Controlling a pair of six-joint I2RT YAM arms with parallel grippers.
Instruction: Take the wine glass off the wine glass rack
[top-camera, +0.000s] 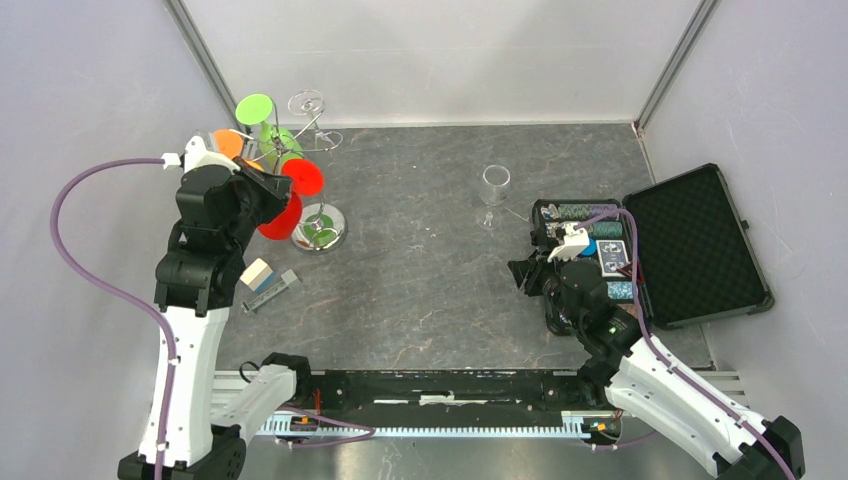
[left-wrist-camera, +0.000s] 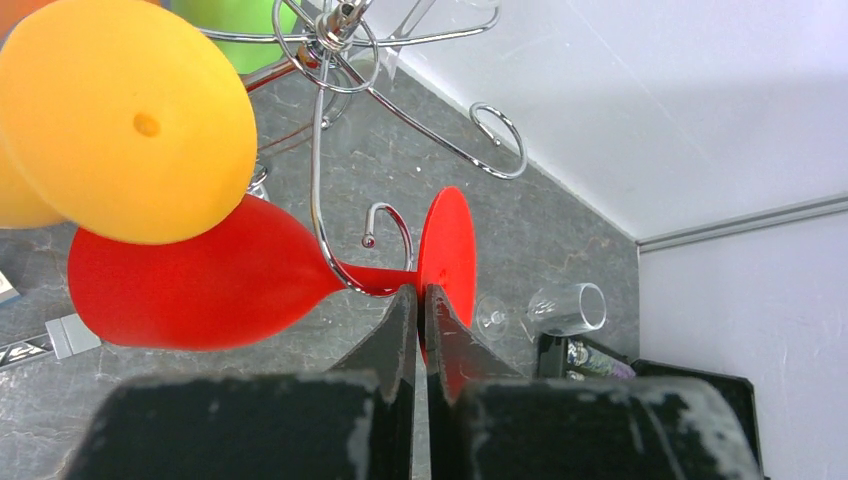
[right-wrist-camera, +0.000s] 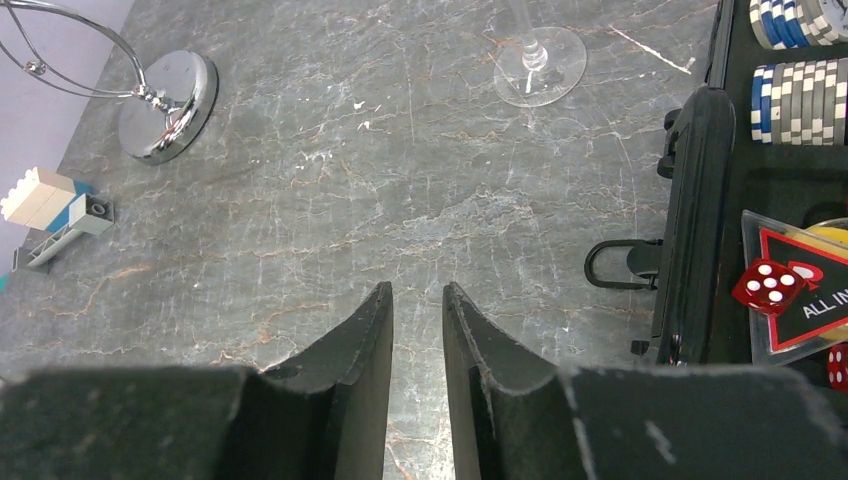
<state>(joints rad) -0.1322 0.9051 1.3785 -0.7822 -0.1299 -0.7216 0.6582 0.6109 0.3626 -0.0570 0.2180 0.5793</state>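
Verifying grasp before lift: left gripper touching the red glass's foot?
Touching. Left wrist view: the left gripper is pinched shut on the red wine glass's foot.

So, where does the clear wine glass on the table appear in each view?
Top external: clear wine glass right of centre, near the open black case.
Left wrist: glass low right, above the case.
Right wrist: only its foot, top edge.
Shared landmark: that case.
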